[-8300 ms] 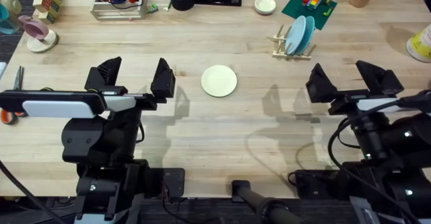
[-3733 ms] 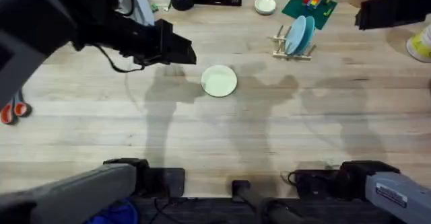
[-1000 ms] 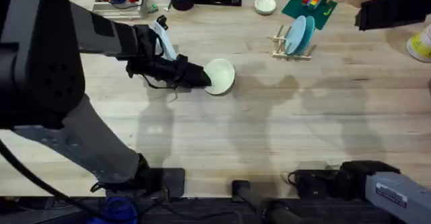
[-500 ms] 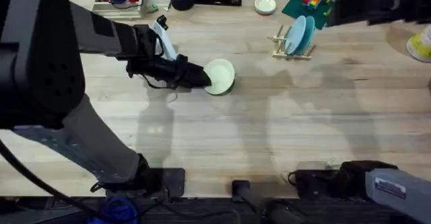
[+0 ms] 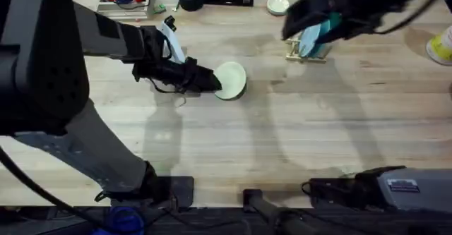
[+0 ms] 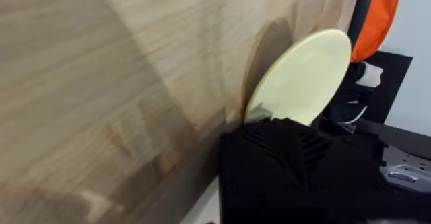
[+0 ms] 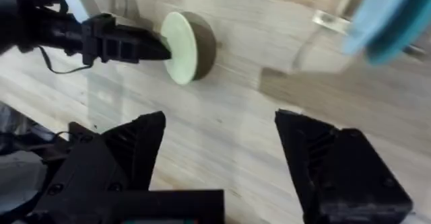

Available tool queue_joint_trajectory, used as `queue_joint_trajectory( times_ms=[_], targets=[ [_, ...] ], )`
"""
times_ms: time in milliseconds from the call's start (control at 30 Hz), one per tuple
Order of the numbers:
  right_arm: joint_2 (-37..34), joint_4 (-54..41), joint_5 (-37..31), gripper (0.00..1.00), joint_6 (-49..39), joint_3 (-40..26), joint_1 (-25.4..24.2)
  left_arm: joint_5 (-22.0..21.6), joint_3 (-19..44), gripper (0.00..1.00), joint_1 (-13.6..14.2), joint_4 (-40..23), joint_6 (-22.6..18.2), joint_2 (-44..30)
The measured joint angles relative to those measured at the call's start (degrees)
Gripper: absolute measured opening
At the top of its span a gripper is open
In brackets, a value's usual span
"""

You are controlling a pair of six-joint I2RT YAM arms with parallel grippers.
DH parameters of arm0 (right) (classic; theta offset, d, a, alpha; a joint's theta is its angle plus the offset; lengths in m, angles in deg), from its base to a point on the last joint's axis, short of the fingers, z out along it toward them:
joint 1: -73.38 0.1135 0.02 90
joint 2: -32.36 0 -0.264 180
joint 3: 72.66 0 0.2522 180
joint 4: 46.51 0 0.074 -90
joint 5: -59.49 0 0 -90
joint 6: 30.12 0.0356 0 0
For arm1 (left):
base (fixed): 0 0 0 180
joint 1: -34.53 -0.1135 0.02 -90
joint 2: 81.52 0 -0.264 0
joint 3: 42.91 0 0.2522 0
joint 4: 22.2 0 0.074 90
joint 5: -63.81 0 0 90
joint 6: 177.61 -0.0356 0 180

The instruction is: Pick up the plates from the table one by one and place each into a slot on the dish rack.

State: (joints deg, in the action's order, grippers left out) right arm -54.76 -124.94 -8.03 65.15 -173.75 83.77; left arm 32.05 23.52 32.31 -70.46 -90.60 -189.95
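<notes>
- Change on the right side: swung in from the far right edge to hang above the dish rack (image 5: pixel 300 52), with the right pincer (image 7: pixel 219 126) spread wide and empty.
- No change on the left: left pincer (image 5: pixel 212 84) clamped as before on the rim of the cream plate (image 5: pixel 232 80), well apart from the rack.
- Judged the grasp made, with the lift and the carry to a slot not yet begun; likely crowding at the rack.
- Seen from the right wrist but hard to read from overhead: plate tipped up, far edge off the worktop (image 5: pixel 282 143), shadow beneath.
- Seen from overhead: blue plates (image 5: pixel 315 36) already standing in the rack.
</notes>
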Motion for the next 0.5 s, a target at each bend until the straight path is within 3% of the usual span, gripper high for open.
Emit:
queue_joint_trajectory(
  times_ms=[500],
  targets=[
    [-14.6,10.2,0.8,0.980,7.8,0.0,11.8,0.0,0.0,0.042,0.0,0.0,0.0,0.0]
  ],
)
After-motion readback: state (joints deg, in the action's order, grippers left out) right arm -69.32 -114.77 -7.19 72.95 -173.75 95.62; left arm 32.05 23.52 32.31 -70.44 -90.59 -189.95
